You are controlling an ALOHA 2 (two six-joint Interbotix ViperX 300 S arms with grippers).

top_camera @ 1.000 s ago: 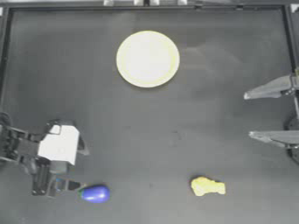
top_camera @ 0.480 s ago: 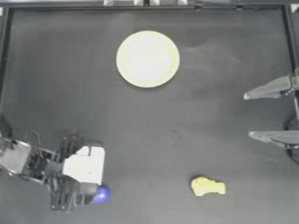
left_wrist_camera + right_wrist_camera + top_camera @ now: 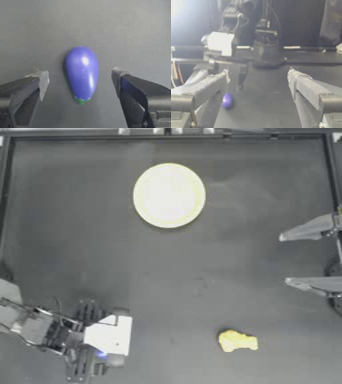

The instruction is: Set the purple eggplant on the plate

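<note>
The purple eggplant (image 3: 81, 72) lies flat on the dark table, glossy blue-purple with a small green tip. My left gripper (image 3: 80, 78) is open, with one jaw on each side of it and neither touching. Seen from above, the left gripper (image 3: 92, 352) hangs over the front left of the table, and only a blue sliver of the eggplant (image 3: 101, 356) shows under the wrist. The eggplant (image 3: 227, 100) also shows across the table in the right wrist view. The pale-yellow plate (image 3: 168, 195) lies far off at the back centre. My right gripper (image 3: 288, 259) rests open at the right edge.
A lumpy yellow object (image 3: 237, 341) lies at the front, right of centre, well apart from the left gripper. The table's raised border runs along the back and sides.
The left arm has swung toward the front and right, coming over the eggplant, which it now mostly covers from above. The right arm has not moved.
</note>
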